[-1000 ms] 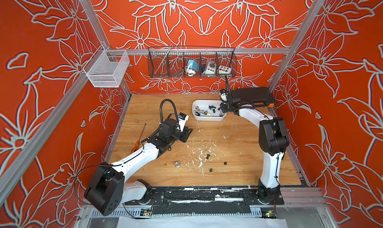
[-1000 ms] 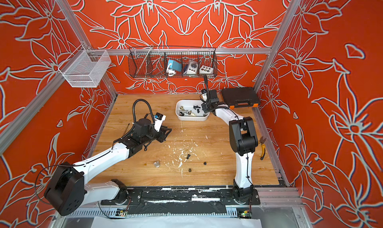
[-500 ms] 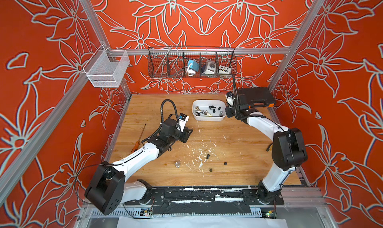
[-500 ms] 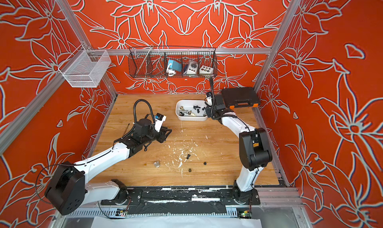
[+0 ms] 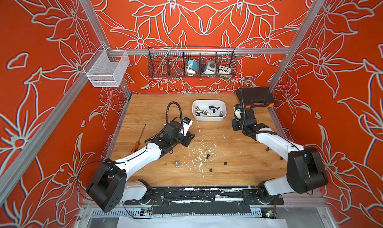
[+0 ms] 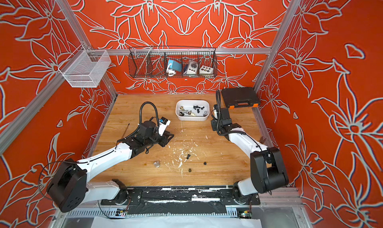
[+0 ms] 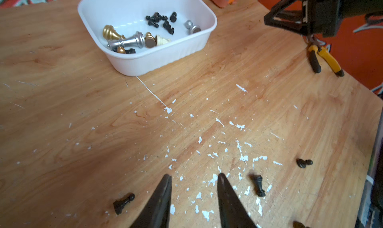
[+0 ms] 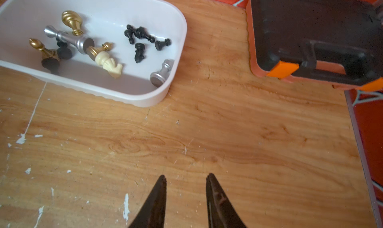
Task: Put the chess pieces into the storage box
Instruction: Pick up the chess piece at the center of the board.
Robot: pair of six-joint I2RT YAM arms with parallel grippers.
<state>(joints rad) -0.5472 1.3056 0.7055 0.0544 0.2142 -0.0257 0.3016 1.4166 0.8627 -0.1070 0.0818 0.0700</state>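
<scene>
The white storage box (image 5: 209,119) (image 6: 192,118) stands at the back of the table and holds gold, silver, cream and small black chess pieces (image 8: 107,62). Loose chess pieces lie on the front half of the table: a silver one (image 5: 177,164) and four small black ones (image 5: 207,155) (image 5: 225,163) (image 5: 211,170). My left gripper (image 7: 194,176) (image 5: 187,139) hovers open and empty between a black pawn (image 7: 123,203) and a black rook (image 7: 259,185). My right gripper (image 8: 186,176) (image 5: 235,126) is open over bare wood, just right of the box (image 8: 103,89).
A black case with orange latches (image 5: 256,97) (image 8: 310,34) lies at the back right corner. Yellow-handled pliers (image 7: 323,59) rest by the right wall and an orange-handled screwdriver (image 5: 139,139) by the left edge. Two wire baskets (image 5: 191,62) (image 5: 106,69) hang on the walls.
My right arm has drawn back from over the box's right end, toward the front right, and its gripper now hangs beside the box. The left arm has barely moved.
</scene>
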